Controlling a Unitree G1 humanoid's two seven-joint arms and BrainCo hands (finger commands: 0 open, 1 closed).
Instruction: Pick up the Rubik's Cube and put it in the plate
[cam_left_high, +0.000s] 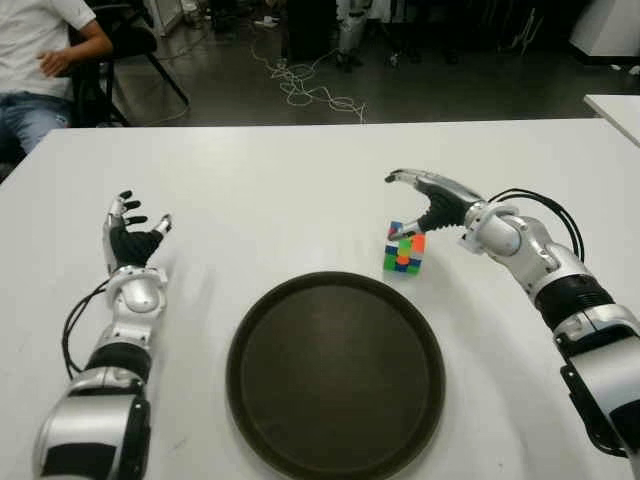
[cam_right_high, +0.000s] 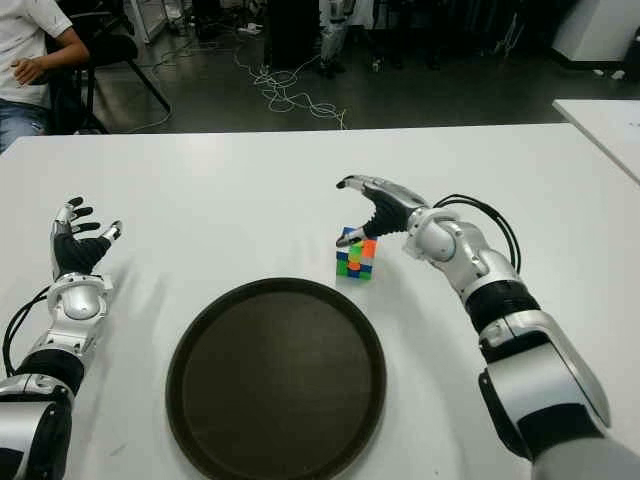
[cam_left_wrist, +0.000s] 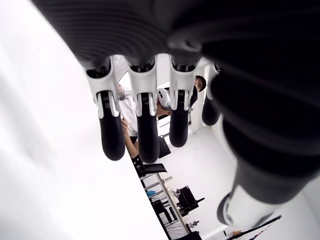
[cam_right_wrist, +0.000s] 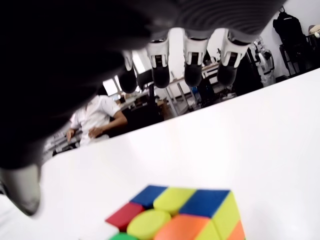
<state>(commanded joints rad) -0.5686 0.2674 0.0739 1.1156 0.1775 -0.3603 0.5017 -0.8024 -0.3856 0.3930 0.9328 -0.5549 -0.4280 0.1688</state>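
Cube on white counter, just beyond plate rim; right robot hand poised over cube, fingers spread, gripping nothing; left robot hand left of plate, fingers apart, empty

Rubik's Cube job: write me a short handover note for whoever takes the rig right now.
Right robot hand: open, fingers spread just above and beside the Rubik's Cube, not gripping it.
Left robot hand: open and idle, at the left of the table, holding nothing.
The cube sits on the table just beyond the plate's far right rim. The plate holds nothing.
Done: the approach. Left: grasp, lift, set the cube in the plate.
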